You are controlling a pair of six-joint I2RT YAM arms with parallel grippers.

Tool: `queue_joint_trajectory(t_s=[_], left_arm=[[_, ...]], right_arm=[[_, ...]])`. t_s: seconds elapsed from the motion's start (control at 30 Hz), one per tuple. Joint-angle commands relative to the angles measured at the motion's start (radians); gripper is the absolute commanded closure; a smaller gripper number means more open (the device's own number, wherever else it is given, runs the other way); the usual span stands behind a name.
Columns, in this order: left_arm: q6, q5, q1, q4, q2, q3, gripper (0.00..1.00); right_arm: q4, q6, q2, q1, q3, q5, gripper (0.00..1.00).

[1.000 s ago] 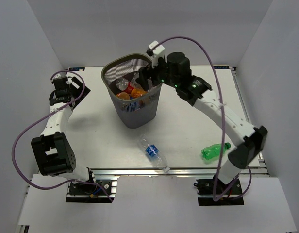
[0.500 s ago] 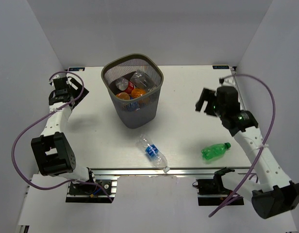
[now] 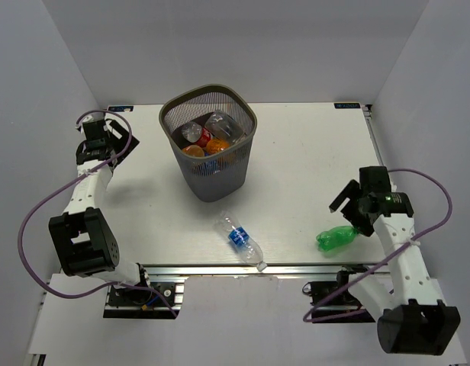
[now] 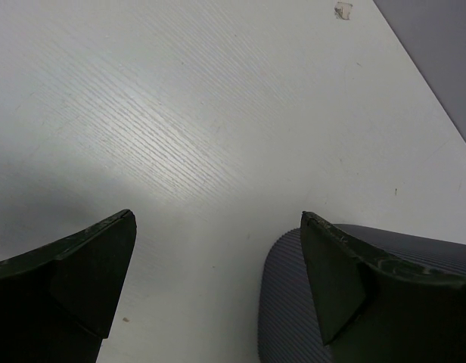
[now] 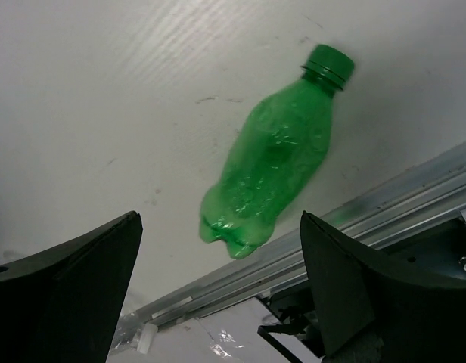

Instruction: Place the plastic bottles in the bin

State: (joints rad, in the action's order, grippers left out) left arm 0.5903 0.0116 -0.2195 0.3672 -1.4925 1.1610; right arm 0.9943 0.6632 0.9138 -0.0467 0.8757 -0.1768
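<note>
Top, left-wrist and right-wrist views. Within the last second the right arm has swung from the bin's rim back to the near edge, which suggests a drop is finished and the next pick-up is starting.

Near edge, 4 o'clock: the right gripper [image 5: 219, 223] hangs above the green bottle [image 5: 274, 162], jaws spread wide, wider than the bottle's body, holding and touching nothing. The bottle lies on its side between the two fingers' lines, cap toward 1 o'clock in the wrist view, close to the table's [image 3: 296, 152] aluminium rail [image 5: 354, 215].

Near edge, 6 o'clock: a clear bottle [image 3: 239, 238] with a blue label lies flat, well apart from either gripper.

Far left, 10 o'clock: the left gripper [image 4: 218, 227] is parked over bare tabletop, jaws wide and empty.

Far centre, 12 o'clock: the bin [image 3: 212, 183] stands upright and holds several bottles [image 3: 208, 137], orange, red-labelled and clear.

By this reading two bottles remain outside, the green one next.
</note>
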Motion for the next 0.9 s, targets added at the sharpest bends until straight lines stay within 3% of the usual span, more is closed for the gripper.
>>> queue_joint_trajectory(t_s=[0.0,0.23,0.4,0.5,0.73,0.87], left_arm=[[-0.003,-0.002,-0.001,-0.045,0.009,0.040,0.02],[0.005,-0.010,0.000,-0.093,-0.003,0.028,0.02],[0.012,-0.012,-0.001,-0.122,-0.012,0.016,0.02],[0.014,-0.048,0.000,-0.111,-0.025,0.026,0.02],[0.029,-0.090,-0.001,-0.126,-0.003,0.011,0.02],[0.045,-0.113,-0.001,-0.146,0.017,-0.012,0.02]], right_arm=[[0.032,-0.022,0.030,0.105,-0.067,0.077,0.11],[-0.077,-0.030,0.040,0.189,-0.221,0.095,0.11],[-0.340,-0.053,0.057,0.191,-0.319,0.077,0.11],[-0.394,-0.022,0.072,0.189,-0.362,0.056,0.12],[-0.543,-0.183,0.008,0.165,-0.250,0.167,0.43],[-0.713,-0.224,-0.007,0.075,-0.157,0.335,0.48]])
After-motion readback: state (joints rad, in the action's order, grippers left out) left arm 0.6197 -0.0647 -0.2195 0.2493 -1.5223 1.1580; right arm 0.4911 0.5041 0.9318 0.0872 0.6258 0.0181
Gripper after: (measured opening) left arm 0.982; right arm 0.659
